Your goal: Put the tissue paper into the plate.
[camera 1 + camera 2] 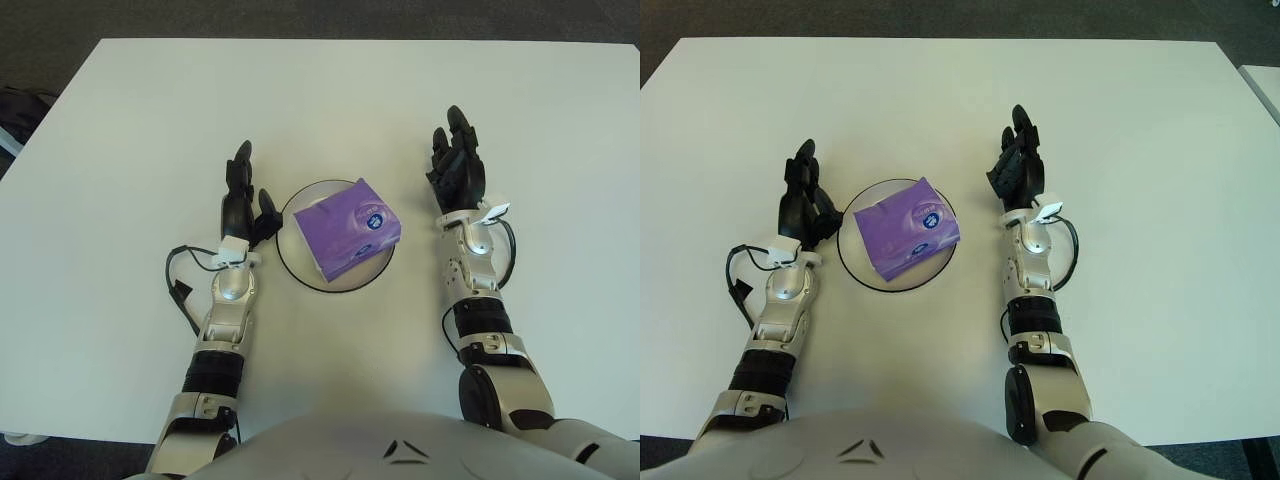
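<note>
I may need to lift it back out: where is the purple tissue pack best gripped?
Grip the purple tissue pack across its two long side faces, coming from above. It lies flat but skewed in the round white plate, whose rim probably blocks low side approaches.

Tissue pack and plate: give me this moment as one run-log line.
tissue pack: in plate | left hand: open, left of plate | right hand: open, right of plate | table: white | step: placed
</note>
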`<state>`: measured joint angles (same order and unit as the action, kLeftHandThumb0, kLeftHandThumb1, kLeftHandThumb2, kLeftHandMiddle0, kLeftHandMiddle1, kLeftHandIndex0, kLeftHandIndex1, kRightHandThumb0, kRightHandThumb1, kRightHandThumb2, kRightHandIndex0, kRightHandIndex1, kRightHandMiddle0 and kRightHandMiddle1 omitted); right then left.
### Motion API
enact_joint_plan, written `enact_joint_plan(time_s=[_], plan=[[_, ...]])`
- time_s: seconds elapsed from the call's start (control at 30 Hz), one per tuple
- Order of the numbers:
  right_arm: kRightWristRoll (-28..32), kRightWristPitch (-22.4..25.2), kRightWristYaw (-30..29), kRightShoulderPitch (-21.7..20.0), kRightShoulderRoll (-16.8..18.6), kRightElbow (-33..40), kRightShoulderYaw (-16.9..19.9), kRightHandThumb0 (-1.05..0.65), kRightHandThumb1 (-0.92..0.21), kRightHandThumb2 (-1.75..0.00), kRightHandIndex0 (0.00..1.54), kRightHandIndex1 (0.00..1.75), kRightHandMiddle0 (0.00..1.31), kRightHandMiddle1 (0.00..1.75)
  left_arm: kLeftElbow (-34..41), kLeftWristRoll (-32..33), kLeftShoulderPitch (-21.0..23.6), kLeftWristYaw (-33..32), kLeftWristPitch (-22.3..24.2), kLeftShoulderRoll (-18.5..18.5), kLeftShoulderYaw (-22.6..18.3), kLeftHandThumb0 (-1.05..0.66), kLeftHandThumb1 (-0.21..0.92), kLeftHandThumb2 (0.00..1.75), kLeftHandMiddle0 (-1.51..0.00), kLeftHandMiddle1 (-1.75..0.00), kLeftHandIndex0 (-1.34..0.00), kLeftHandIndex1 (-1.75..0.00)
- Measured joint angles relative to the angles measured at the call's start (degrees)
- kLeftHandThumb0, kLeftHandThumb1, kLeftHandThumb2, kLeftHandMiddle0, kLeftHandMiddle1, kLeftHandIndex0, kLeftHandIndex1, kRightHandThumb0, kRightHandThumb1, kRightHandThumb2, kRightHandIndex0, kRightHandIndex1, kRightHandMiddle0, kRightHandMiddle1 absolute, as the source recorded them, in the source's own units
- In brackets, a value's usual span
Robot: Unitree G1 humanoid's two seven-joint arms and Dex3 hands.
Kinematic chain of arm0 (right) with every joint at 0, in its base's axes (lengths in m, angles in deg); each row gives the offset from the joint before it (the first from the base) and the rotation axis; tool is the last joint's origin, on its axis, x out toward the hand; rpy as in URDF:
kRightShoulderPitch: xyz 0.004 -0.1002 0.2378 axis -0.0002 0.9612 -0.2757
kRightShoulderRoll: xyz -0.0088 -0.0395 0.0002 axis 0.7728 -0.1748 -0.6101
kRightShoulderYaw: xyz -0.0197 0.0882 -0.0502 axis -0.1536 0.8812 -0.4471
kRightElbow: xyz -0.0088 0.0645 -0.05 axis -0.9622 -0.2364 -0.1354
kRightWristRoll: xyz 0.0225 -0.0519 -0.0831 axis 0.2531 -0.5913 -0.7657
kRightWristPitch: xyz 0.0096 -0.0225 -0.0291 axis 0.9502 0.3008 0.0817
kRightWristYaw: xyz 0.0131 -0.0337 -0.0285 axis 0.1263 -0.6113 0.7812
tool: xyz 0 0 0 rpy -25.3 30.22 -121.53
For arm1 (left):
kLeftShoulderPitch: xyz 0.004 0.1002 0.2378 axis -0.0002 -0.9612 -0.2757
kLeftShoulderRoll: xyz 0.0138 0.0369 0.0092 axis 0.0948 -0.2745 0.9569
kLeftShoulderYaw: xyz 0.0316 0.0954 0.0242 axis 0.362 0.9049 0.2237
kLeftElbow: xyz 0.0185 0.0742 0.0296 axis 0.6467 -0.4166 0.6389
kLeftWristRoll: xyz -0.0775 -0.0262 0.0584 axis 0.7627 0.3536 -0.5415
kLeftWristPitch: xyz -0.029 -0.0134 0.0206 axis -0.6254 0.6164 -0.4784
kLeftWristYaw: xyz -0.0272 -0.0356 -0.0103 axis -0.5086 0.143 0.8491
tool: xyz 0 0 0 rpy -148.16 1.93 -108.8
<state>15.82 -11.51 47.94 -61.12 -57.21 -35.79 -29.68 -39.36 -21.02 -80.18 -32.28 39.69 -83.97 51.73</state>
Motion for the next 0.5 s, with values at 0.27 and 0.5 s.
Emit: enact_joint_plan(time_s=[0.27, 0.5], plan=[[-2.29, 0.15, -0.89, 2.58, 0.6, 1.86, -1.54, -0.83, -0.92, -1.1, 0.17, 0.03, 0.0, 0.35, 0.2, -0.01, -0.27, 0.33, 0.05, 0.23, 0.11, -0.82, 0.92, 1.0, -0.18, -0.02, 0.0, -0.49], [-3.79, -0.08, -0.89, 5.46, 0.64, 3.24, -2.81, -0.83, -0.92, -1.1, 0.17, 0.03, 0.0, 0.33, 0.35, -0.02, -0.38, 0.65, 0.06, 0.31, 0.15, -0.82, 0.92, 1.0, -0.18, -0.02, 0.0, -0.48]])
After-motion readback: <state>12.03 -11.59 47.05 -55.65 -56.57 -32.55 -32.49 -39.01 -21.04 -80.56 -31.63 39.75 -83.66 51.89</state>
